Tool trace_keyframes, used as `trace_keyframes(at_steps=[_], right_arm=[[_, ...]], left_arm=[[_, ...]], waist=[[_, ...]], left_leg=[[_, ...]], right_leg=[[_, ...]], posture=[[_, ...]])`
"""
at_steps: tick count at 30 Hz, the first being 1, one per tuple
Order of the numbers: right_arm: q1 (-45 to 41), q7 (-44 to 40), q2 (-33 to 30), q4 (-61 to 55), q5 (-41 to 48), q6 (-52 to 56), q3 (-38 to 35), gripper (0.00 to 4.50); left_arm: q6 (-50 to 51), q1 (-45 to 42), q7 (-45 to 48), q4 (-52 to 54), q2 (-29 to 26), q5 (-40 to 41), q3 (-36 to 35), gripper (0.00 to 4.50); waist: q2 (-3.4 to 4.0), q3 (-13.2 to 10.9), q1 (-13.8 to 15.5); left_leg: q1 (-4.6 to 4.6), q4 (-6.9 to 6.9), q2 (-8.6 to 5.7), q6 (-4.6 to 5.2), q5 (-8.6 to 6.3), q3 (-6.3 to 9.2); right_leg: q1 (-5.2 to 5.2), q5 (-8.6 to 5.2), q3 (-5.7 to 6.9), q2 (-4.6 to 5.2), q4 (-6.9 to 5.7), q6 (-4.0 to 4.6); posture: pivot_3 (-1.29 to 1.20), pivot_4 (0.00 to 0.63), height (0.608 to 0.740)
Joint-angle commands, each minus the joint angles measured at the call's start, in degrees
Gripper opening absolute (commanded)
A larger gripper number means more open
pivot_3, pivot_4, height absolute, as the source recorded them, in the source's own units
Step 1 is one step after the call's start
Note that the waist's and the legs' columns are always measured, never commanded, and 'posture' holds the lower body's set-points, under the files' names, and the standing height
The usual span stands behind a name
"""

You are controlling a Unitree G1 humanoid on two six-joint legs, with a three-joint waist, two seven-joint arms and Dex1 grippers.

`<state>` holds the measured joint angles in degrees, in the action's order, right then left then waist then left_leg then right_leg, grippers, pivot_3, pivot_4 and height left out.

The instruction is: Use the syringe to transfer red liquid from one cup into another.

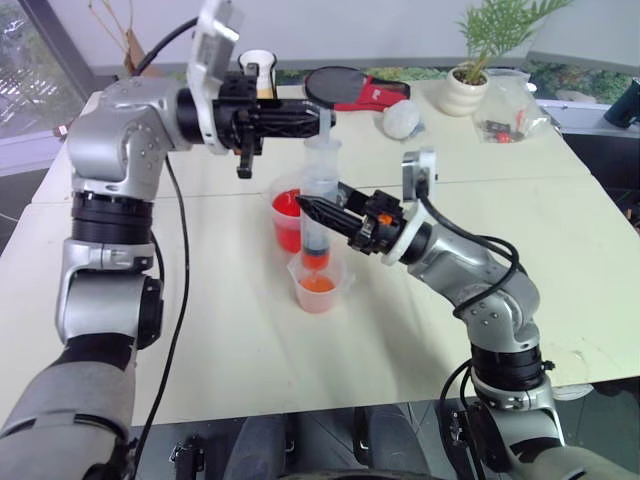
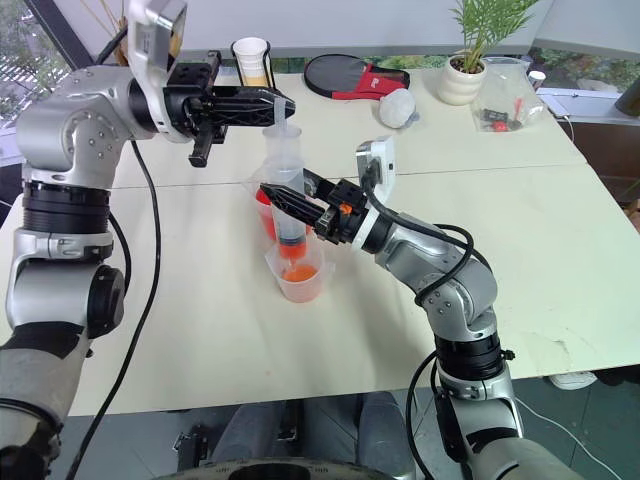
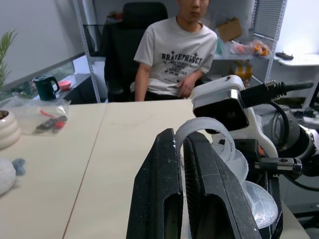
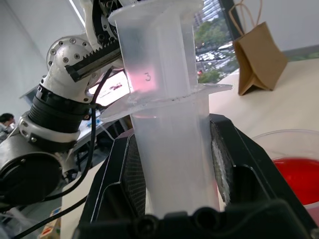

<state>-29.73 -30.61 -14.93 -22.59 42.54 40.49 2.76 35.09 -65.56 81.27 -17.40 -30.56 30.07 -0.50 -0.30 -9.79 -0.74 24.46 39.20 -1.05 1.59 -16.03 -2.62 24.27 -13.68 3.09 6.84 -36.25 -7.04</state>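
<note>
Item — large clear plastic syringe with black plunger seal and short clear tip (image 1: 320,205): stands upright at the counter's (image 1: 560,290) centre, tip down in the smaller clear beaker of orange-red liquid (image 1: 317,285); the larger clear beaker of bright red liquid (image 1: 286,218) stands just beside, at 11 o'clock from it.

Holds: right claw (image 1: 312,212) clamped on the barrel below the finger flange; left claw (image 1: 322,117) pinched tight on the plunger's top.

Handling, as judged: light, stiff, smooth-walled and likely slippery — best gripped mid-barrel under the flange, as now. The plunger should be pressed straight down; a skewed push may tip the light beaker or slop liquid.

Surroundings: white paper cup (image 1: 258,72) at 11 o'clock, black-and-red paddle (image 1: 350,87) at 12, crumpled white wad (image 1: 402,120), potted plant in a white pot (image 1: 468,88) and clear bag of small parts (image 1: 508,110) at 1 to 2. All well apart; nothing obstructs. A seated person (image 3: 175,55) faces the counter's right-hand end.
</note>
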Motion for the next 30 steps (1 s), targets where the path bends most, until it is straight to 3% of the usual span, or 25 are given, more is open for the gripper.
trace_keyframes(at_steps=[1,30], right_arm=[[-2.7,-0.2,-0.8,-0.5,-1.5,-2.7,-1.4,1.45],[-7.1,0.5,-3.1,-0.4,-1.0,-3.4,-4.8,1.45]], left_arm=[[1.8,1.2,0.6,4.0,0.8,2.4,0.7,0.05],[-1.2,7.5,0.6,0.4,4.7,-1.8,4.7,0.05]], waist=[[0.00,0.0,0.1],[0.00,0.0,0.0]], left_leg=[[0.00,0.00,0.00,0.00,0.00,0.00],[0.00,0.01,-0.01,0.00,0.00,-0.01]], right_leg=[[0.00,0.00,0.00,0.00,0.00,0.00],[-0.02,0.00,0.00,0.00,0.01,0.00]], posture=[[0.00,0.150,0.740],[0.00,0.150,0.740]])
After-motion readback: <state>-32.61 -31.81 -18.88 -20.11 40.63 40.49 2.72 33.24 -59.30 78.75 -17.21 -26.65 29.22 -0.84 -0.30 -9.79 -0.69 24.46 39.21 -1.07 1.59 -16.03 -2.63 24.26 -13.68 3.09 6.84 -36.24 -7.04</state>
